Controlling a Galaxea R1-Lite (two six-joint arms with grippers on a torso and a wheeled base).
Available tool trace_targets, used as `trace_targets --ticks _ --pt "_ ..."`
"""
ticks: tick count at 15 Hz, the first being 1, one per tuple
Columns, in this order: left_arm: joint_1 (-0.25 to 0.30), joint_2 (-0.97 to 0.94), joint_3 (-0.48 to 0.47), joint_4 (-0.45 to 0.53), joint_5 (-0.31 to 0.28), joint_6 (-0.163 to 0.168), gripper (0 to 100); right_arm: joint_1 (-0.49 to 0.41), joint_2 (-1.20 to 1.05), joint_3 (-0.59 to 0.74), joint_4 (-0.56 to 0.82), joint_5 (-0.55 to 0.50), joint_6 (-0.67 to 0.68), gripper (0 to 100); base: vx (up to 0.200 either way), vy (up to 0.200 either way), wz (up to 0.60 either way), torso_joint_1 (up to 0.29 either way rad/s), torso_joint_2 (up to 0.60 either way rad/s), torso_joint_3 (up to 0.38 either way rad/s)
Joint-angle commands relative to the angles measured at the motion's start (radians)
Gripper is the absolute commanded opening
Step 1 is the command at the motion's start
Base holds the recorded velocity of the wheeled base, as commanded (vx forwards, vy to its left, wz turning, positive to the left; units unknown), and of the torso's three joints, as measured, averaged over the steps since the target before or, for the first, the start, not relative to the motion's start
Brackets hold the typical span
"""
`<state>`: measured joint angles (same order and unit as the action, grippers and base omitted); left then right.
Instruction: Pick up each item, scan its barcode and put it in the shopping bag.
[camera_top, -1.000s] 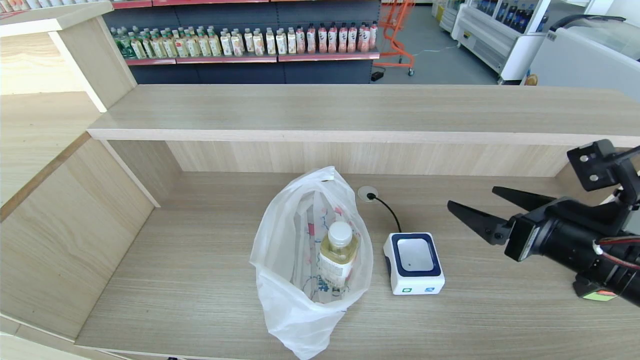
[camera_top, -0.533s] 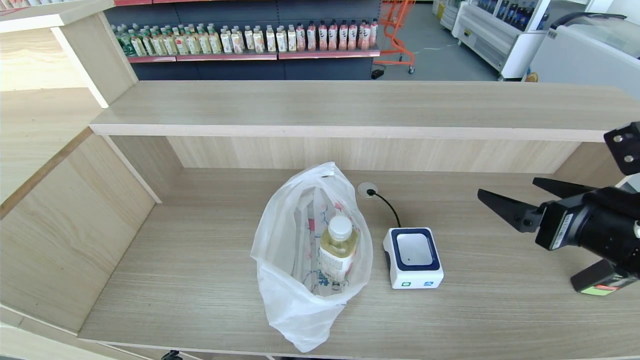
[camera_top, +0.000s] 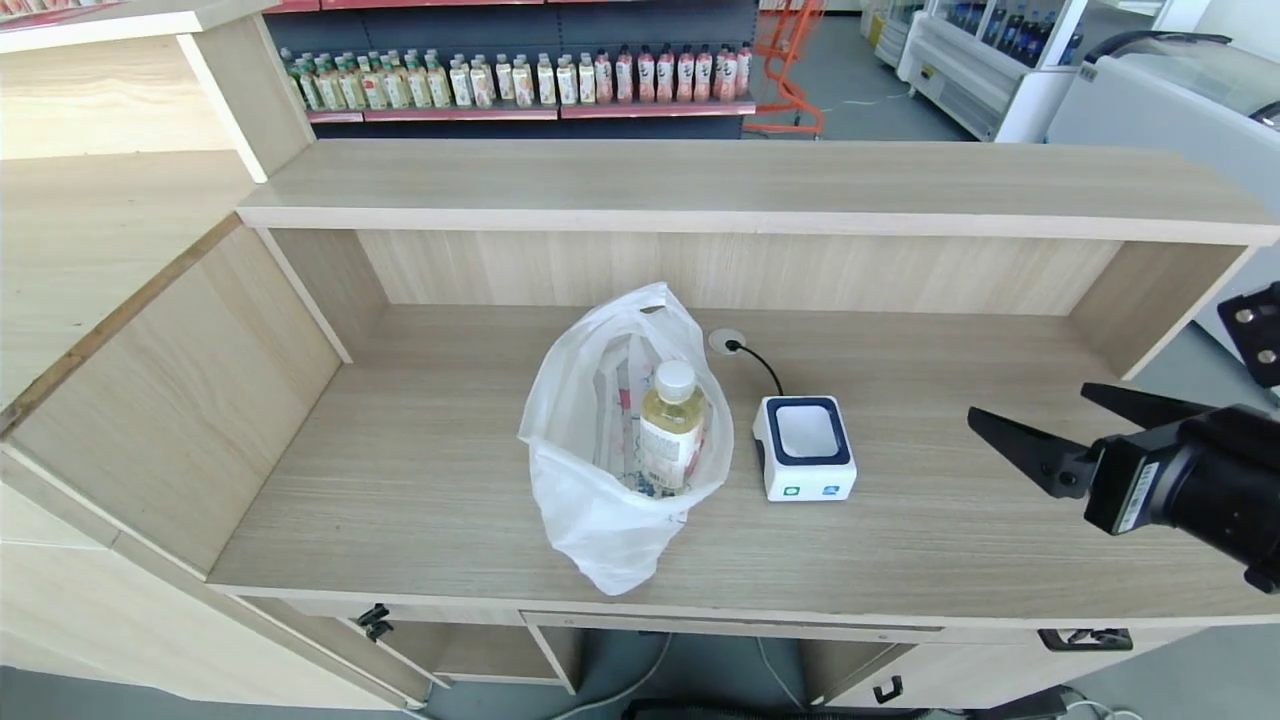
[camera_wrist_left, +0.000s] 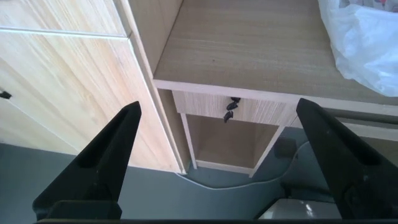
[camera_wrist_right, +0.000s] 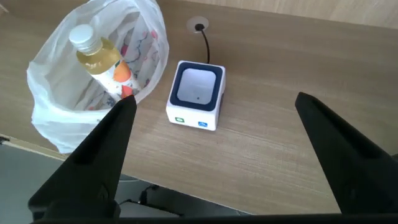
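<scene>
My right claw (camera_top: 1028, 402) hangs spread wide and empty above the right end of the light wooden desk (camera_top: 950, 520), well apart from everything on it. My left claw (camera_wrist_left: 219, 104) is also spread and empty, high near the desk's front left corner, over the floor.

Moving outward, the white box scanner with the dark-framed window (camera_top: 805, 460) sits face-up near the middle, its black cable (camera_top: 762, 368) running back to a grommet. Just beside it is the thin white plastic shopping bag (camera_top: 600, 520), mouth open. The clear bottle of pale yellow drink with a white cap (camera_top: 670, 425) stands upright inside it.

I see no loose item left on the desk, so I judge the bagging done — or nearly. The job now is to leave cleanly. I would keep both claws spread and high and move them away from the bag, since its film would snag easily and a tug could tip the bottle.

The bag's lower end lies close to the desk's front edge, so nothing should nudge it forward. The raised back ledge (camera_top: 760, 185) and the side walls box in the recess — the widest open room lies right of the scanner.
</scene>
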<state>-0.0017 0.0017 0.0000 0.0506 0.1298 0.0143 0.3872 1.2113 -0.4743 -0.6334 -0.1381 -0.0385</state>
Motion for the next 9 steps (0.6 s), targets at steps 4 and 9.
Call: trace_targets --ticks 4,9 --pt "0.000 0.001 0.000 0.000 0.001 0.000 100 -0.004 0.007 0.026 0.011 -0.034 -0.001 100 0.000 -0.200 0.00 0.006 0.01 0.005" --pt "0.000 0.001 0.000 0.000 0.001 -0.002 100 -0.002 -0.001 0.040 0.041 -0.032 0.005 100 0.000 -0.200 0.00 0.002 0.00 0.001"
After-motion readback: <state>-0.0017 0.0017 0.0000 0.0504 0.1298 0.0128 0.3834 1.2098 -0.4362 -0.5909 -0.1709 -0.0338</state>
